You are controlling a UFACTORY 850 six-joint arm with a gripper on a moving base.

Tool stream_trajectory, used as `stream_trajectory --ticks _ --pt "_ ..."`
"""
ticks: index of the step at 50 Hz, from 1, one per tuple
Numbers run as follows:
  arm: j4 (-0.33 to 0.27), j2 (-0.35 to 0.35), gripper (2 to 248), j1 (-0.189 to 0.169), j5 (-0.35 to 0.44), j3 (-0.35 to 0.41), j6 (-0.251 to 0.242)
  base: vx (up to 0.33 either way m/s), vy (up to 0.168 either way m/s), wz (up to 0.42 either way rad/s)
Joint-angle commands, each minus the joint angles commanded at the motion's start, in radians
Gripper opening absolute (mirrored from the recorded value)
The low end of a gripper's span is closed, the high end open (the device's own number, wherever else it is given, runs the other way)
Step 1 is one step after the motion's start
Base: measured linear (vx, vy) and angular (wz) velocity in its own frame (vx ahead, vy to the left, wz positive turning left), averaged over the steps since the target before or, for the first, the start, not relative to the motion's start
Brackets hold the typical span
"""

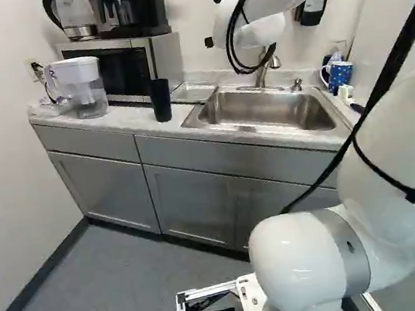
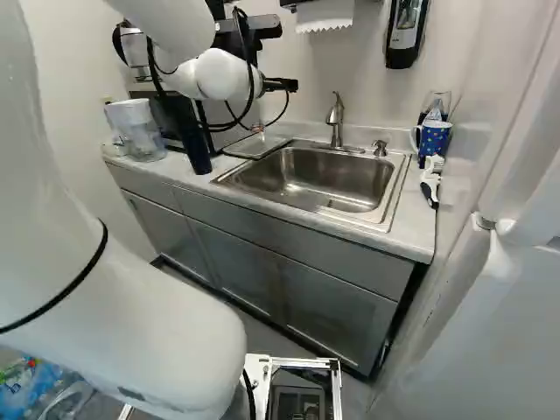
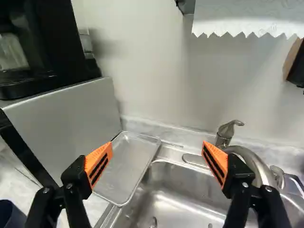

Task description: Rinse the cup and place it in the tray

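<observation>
"How was the gripper (image 2: 282,85)?"
"Wide open, fingers spread out toward the tray (image 3: 126,166) and sink (image 2: 328,179)!"
"And the cup (image 1: 160,101)?"
"It stood on the counter (image 1: 128,120), near the tray!"

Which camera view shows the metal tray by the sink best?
The wrist view: it looks down into the tray, close up, one finger overlapping its edge. Both base views show it smaller and flatter, between the dark cup and sink.
</observation>
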Motion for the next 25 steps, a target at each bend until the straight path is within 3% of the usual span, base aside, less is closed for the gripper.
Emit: stream_trajectory --ticks 25 --pt "0.0 -0.111 247 -0.036 -0.046 -0.106 0.0 0.0 0.0 0.0"
